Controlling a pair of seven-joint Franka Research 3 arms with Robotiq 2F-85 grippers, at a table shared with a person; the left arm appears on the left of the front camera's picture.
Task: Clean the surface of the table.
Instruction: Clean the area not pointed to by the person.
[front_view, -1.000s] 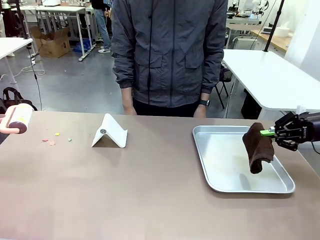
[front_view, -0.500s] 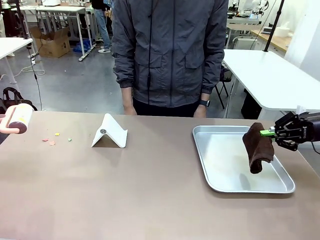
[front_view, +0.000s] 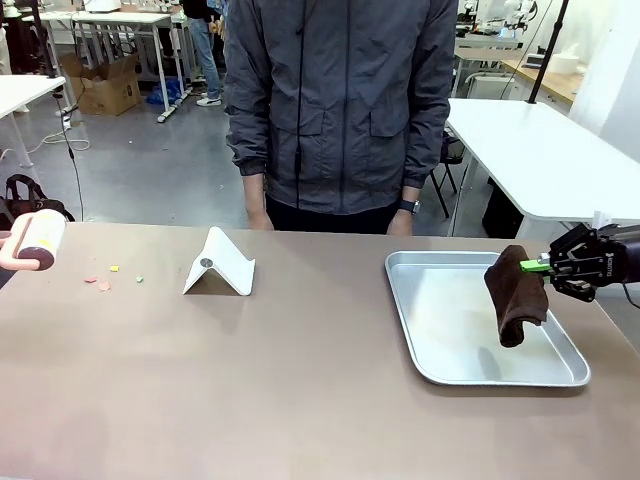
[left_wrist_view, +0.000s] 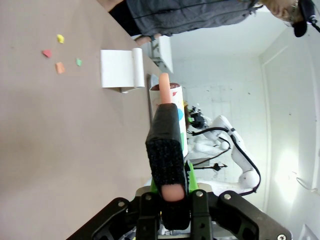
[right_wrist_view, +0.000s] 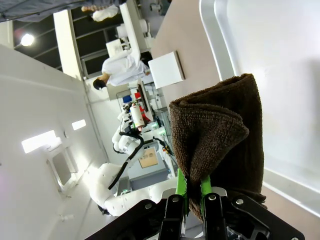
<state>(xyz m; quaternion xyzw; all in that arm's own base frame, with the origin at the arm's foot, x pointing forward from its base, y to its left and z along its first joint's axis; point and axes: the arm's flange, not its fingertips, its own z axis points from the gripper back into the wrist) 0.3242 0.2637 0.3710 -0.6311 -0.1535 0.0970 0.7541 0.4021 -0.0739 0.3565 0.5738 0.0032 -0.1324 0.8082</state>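
Right gripper (front_view: 545, 266) clamped on the cloth (front_view: 517, 295), which dangles over the tray's (front_view: 448, 325) right half, left gripper (left_wrist_view: 172, 187) squeezed tight on the roller (front_view: 38, 240) far left of the tray, and the table (front_view: 300, 385) under the tray carries scraps (front_view: 101, 283) well to its left.

table (front_view: 300, 400): was smooth, matt, brownish-taupe
tray (front_view: 450, 320): was bare metal with a dull silvery sheen
cloth (front_view: 518, 298): was brown terry, rough
stand (front_view: 222, 268): was white, smooth
roller (front_view: 38, 238): had a smooth pink handle under a coarse black wrap (left_wrist_view: 167, 155)
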